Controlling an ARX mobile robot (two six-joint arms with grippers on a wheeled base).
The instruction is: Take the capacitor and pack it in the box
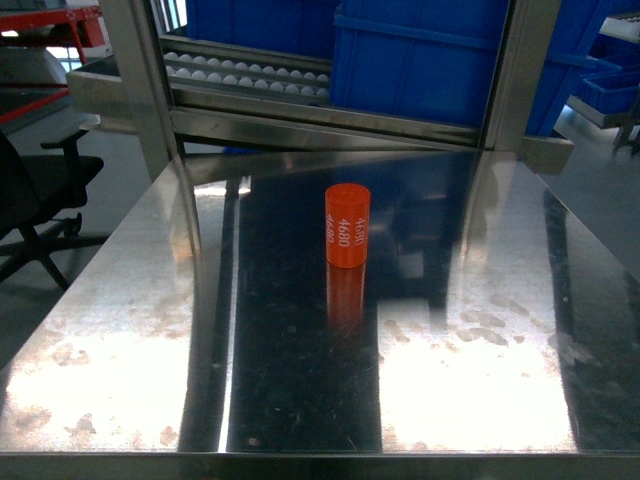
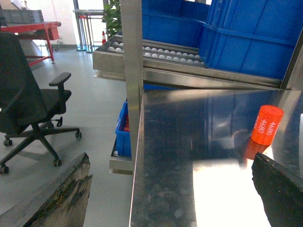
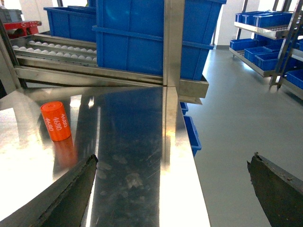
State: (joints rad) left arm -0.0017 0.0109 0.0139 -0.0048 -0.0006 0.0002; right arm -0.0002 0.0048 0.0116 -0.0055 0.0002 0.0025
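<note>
Pick not started: orange capacitor (image 1: 347, 226) stands upright mid-table, nearer the far edge, untouched. Left gripper (image 2: 170, 189) and right gripper (image 3: 173, 189) both wide open, empty, hanging off opposite table sides. Blue boxes in view behind the table. Next: one arm reaches in, straddles it
</note>
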